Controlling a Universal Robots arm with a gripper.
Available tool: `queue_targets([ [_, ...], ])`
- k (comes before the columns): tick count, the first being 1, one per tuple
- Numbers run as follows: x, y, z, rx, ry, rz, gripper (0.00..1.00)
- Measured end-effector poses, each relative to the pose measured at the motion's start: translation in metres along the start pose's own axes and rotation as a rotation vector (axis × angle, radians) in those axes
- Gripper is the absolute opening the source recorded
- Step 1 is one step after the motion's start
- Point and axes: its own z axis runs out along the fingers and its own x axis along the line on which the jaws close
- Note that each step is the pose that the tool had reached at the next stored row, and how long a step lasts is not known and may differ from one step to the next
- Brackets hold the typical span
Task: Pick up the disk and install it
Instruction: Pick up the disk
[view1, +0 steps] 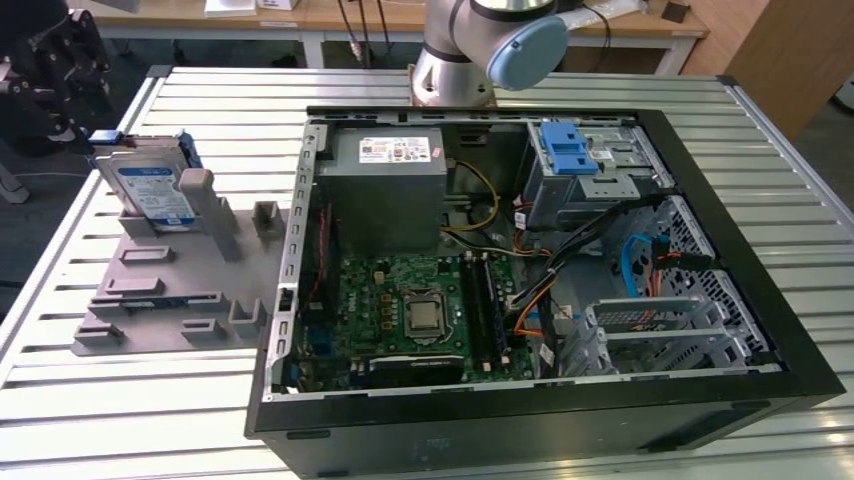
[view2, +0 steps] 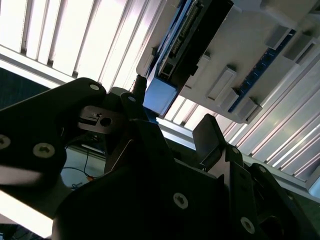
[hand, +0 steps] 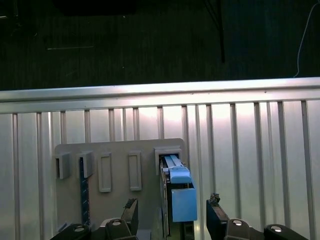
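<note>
Base of disk (view1: 147, 190) hidden by holder (view1: 147, 300), end effector (hand: 173, 202) body cut off in first wrist view

Disk (view1: 150, 188): silver metal casing, glossy blue-and-white label, smooth blue plastic rails. Holder (view1: 180, 280): matt grey plastic. Table (view1: 134, 410): ribbed bare metal, satin sheen. Computer case (view1: 534, 425): matt black finish. Gripper (hand: 173, 201): matt black, bright screw heads.

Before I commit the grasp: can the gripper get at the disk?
Likely yes: the disk stands on edge in its holder, and the open gripper faces it with nothing between.
</note>
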Motion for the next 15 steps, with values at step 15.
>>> queue_targets([
  [15, 0.0001, -0.0001, 0.0042, 0.0, 0.0, 0.0, 0.65],
])
